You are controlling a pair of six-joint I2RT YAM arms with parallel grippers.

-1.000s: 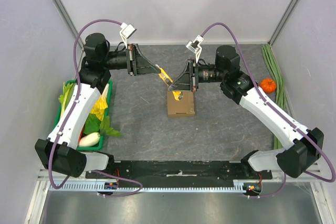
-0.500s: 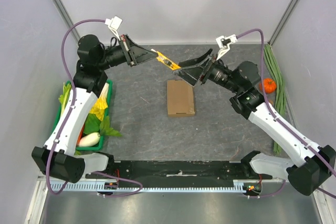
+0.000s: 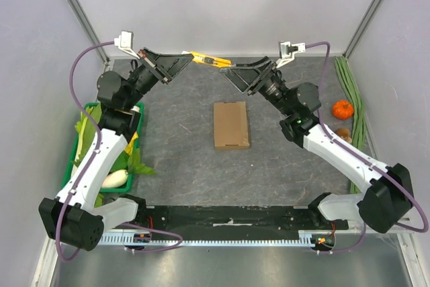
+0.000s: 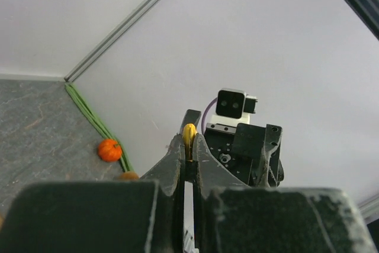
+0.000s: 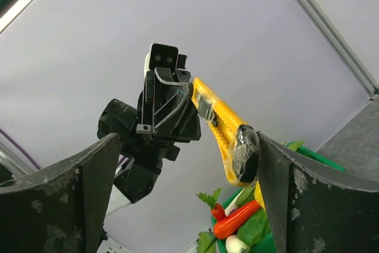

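Leaving bare table (image 3: 175,159) on every side of the flat cardboard box (image 3: 231,124) at centre. Hemmed on the left by the green vegetable crate (image 3: 127,191) along the wall, on the right by an orange pumpkin (image 3: 342,109) and long green stalks (image 3: 351,92). Farther back, high up near the rear wall (image 3: 222,5): left gripper (image 3: 189,57) clamped on one end of the yellow utility knife (image 3: 205,59), long axis running left to right, free end pointing between the wide-spread fingers of the right gripper (image 3: 227,72), close beside one finger. Hard to tell contact there, or any blade; from the left wrist, only a yellow edge-on sliver.
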